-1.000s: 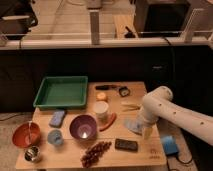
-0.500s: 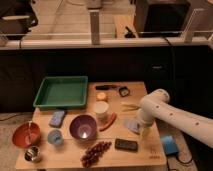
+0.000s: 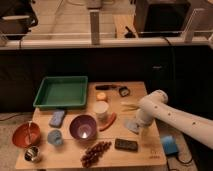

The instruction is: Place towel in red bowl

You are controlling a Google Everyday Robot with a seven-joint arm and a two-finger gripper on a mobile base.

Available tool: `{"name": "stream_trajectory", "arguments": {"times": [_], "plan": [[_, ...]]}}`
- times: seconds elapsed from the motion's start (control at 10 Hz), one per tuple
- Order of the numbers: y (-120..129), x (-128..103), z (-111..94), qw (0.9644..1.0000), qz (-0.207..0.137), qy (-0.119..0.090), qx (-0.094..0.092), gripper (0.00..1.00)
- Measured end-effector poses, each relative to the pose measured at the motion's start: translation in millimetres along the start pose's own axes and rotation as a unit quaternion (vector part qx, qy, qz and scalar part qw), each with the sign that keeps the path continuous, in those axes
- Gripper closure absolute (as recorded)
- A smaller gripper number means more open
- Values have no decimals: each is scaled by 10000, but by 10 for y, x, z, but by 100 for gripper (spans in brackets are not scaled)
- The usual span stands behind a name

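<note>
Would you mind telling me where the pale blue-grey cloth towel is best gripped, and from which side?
Probably from straight above, pinching the exposed part of the pale blue-grey cloth towel: it lies flat and limp on the wooden table, offering no raised edge to a sideways approach. The open gripper hangs just above it.

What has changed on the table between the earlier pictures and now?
The white arm's gripper drifted slightly leftward in the view, low beside the pale blue-grey cloth towel; nothing taken or released. The towel, round orange-red bowl and purple bowl stayed put.
</note>
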Motion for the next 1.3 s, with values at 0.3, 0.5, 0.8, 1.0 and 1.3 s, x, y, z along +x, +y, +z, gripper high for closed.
{"name": "stream_trajectory", "arguments": {"times": [0.3,0.5,0.8,1.0,1.3], "plan": [[-40,3,78,10000,-46,-29,-6,20],[-56,11,123,10000,-73,-35,-16,20],[-75,-3,164,10000,-82,-48,-19,37],[-86,3,198,10000,-67,-53,-25,52],[-114,-26,223,9999,-75,-66,-36,77]]}}
